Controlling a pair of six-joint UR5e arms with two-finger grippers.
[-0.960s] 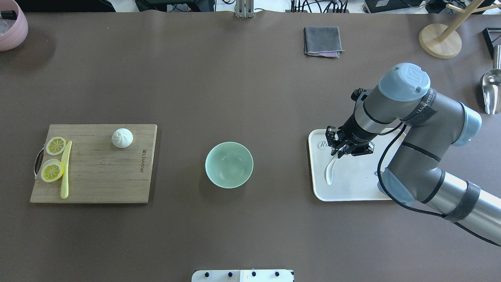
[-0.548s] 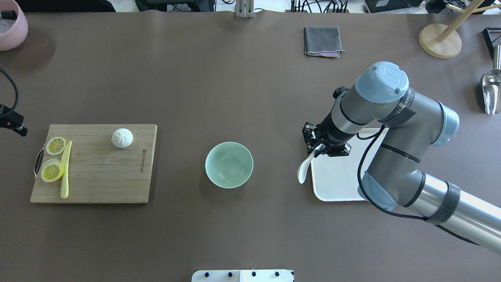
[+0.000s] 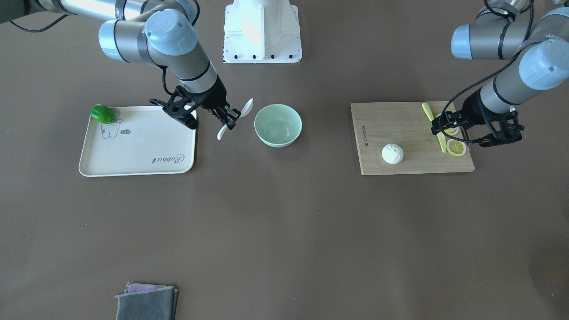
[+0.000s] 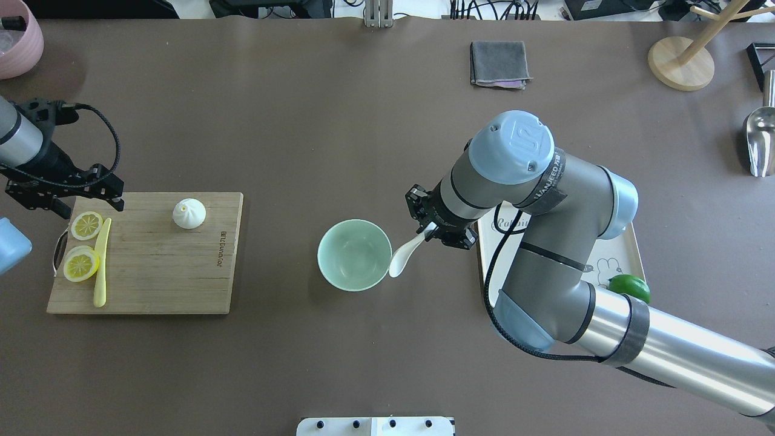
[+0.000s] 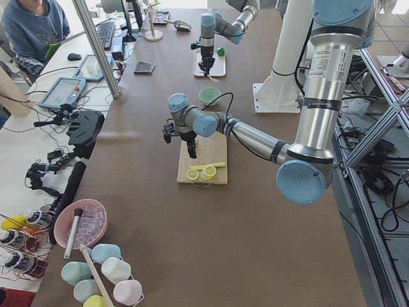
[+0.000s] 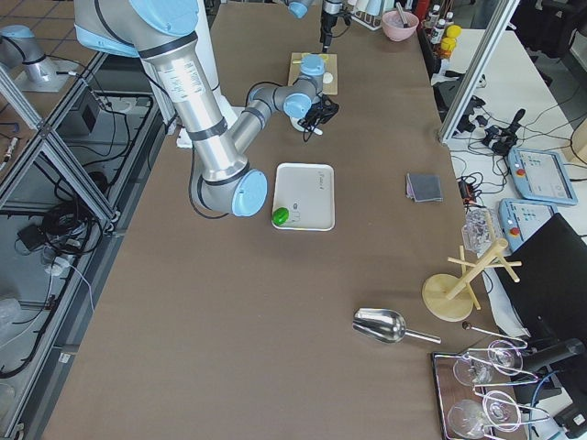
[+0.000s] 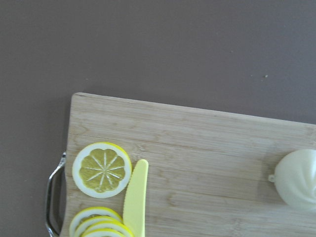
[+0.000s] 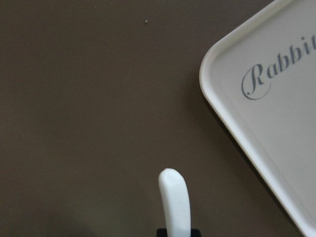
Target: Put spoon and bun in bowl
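Note:
The mint-green bowl [image 4: 354, 254] stands empty mid-table and also shows in the front view [image 3: 278, 124]. My right gripper [image 4: 431, 230] [image 3: 231, 119] is shut on the handle of the white spoon [image 4: 401, 257] [image 3: 246, 106] [image 8: 174, 197]. It holds the spoon in the air, with the scoop just outside the bowl's right rim. The white bun [image 4: 189, 213] [image 3: 392, 154] [image 7: 298, 177] sits on the wooden cutting board [image 4: 151, 272]. My left gripper [image 4: 63, 200] [image 3: 475, 133] hovers open over the board's far left end, apart from the bun.
Lemon slices [image 4: 82, 265] and a pale yellow knife [image 4: 101, 260] lie on the board's left end. A white tray [image 3: 138, 151] with a green lime [image 4: 629, 287] lies under the right arm. A grey cloth [image 4: 498, 63], pink bowl [image 4: 18, 42], wooden stand [image 4: 681, 60] and metal scoop [image 4: 760, 139] sit at the far edges.
My right gripper has carried the spoon left, off the tray to just beside the bowl. My left arm has come in over the board's left end.

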